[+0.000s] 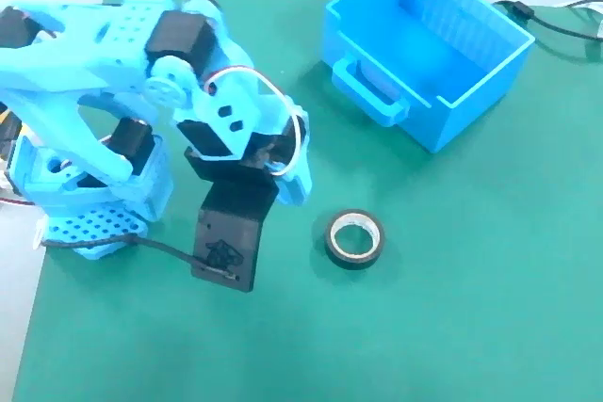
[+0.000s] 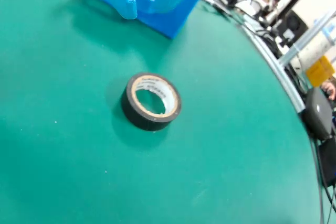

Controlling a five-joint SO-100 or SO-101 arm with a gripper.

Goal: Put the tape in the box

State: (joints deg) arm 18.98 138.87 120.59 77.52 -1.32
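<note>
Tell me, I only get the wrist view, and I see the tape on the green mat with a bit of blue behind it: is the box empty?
Observer: Yes. In the fixed view the box is open on top and nothing lies in it.
Operator: Where are the jaws from the tape?
Observer: In that view they are left of the tape, not touching it. I cannot tell whether they are open.

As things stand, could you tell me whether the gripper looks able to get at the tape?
Probably yes. The tape lies flat on the green mat, apart from the box, with bare mat between it and the gripper. Nothing stands between them.
</note>
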